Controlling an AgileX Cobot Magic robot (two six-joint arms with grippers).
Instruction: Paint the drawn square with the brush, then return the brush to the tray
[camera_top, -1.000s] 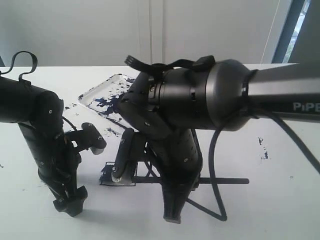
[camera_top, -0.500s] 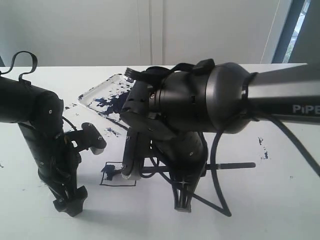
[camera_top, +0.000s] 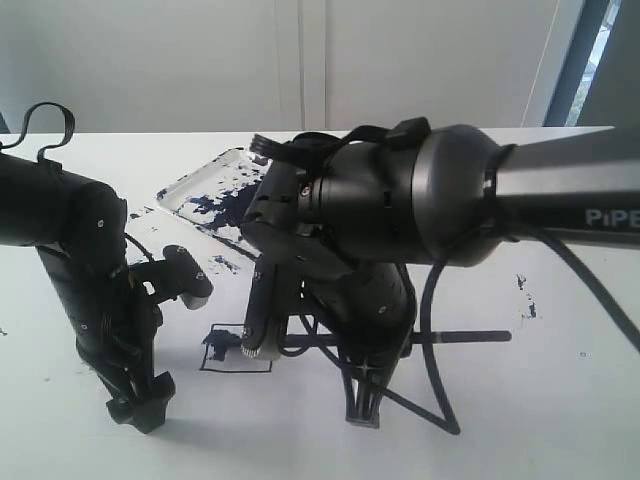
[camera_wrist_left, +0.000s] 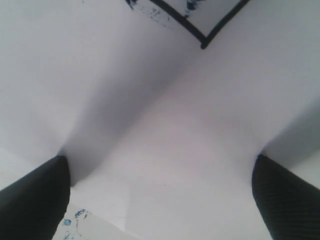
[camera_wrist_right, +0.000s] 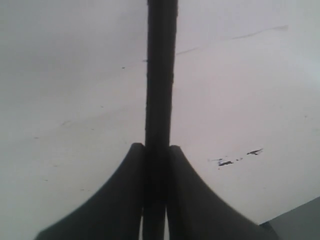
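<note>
The brush (camera_top: 465, 336) lies level just above the white sheet, its handle end pointing right. My right gripper (camera_top: 365, 408) points down and is shut on the handle; in the right wrist view the two fingers (camera_wrist_right: 135, 170) clamp the black stick (camera_wrist_right: 161, 75). The brush tip shows just left of the arm. The drawn square (camera_top: 228, 356) lies left of that gripper, with dark blue smears in its left part. My left gripper (camera_top: 140, 410) stands open at the lower left, close over the paper with nothing between its fingers (camera_wrist_left: 35, 200). One corner of the square (camera_wrist_left: 200, 36) shows in the left wrist view.
The tray (camera_top: 185, 188), blotted with dark blue paint, sits at the back behind both arms. Paint specks (camera_top: 525, 298) dot the table at the right. A black cable (camera_top: 435, 390) loops down beside the right gripper. A wall stands behind the table.
A second ago the right gripper stood further left and lower; it has shifted right with the brush, whose handle end reaches further right. Little has moved in the last half second. The left arm is still.
</note>
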